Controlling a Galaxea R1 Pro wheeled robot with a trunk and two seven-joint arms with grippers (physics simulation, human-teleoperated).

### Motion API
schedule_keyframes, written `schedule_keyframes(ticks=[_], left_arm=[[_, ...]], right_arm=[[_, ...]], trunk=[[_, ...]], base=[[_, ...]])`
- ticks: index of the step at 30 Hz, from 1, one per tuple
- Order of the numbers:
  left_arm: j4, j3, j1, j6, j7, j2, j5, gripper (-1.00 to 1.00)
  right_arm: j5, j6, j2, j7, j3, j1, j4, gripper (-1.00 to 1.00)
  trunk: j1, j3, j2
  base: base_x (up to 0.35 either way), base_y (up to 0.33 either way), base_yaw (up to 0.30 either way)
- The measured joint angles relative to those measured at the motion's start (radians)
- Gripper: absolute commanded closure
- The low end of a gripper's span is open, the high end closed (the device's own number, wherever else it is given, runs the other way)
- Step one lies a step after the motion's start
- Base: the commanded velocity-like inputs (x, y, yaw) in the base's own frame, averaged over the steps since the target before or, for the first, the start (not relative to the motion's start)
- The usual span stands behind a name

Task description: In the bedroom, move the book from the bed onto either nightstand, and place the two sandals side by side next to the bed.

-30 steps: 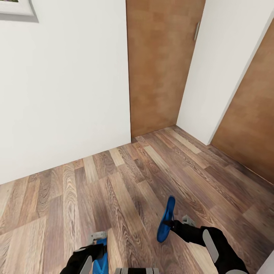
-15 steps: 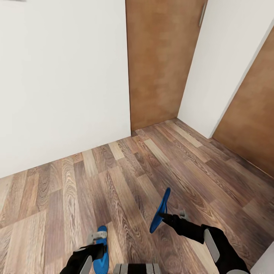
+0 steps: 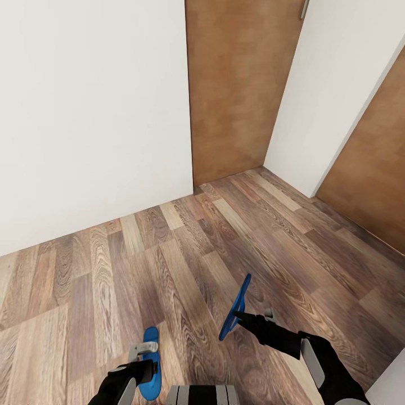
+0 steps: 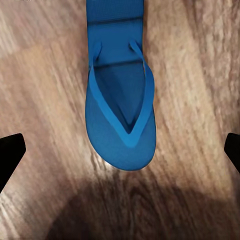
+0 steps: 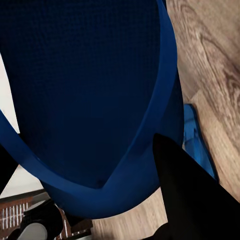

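Left sandal [image 3: 150, 364] now released, flat on floor [image 3: 169, 264].
Left gripper [image 3: 142, 355] jaws wide above it; right gripper [image 3: 239, 316] grips other sandal [image 3: 235, 309], tilted more edge-on.

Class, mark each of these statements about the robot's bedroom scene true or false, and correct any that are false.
1. The right gripper holds a blue sandal lifted off the floor. True.
2. The left gripper is clamped on the other sandal. False: its fingers stand wide apart, and the sandal lies flat on the floor between them.
3. The floor is wood plank. True.
4. The held sandal lies flat and level. False: it is tipped up on edge.
5. A book lies on the floor beside the sandals. False: only bare planks surround them.
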State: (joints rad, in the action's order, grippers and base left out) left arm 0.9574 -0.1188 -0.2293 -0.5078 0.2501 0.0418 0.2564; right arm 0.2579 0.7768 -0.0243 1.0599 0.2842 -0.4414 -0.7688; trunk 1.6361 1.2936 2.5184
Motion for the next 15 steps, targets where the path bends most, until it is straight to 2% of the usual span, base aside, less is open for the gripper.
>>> schedule_keyframes(ticks=[15], left_arm=[[0.000,0.000,0.000,0.003,0.000,0.001,0.000,-1.00]], right_arm=[[-0.001,0.000,-0.004,-0.003,0.005,0.000,-0.001,1.00]], trunk=[[0.000,0.000,0.000]], base=[[0.000,0.000,0.000]])
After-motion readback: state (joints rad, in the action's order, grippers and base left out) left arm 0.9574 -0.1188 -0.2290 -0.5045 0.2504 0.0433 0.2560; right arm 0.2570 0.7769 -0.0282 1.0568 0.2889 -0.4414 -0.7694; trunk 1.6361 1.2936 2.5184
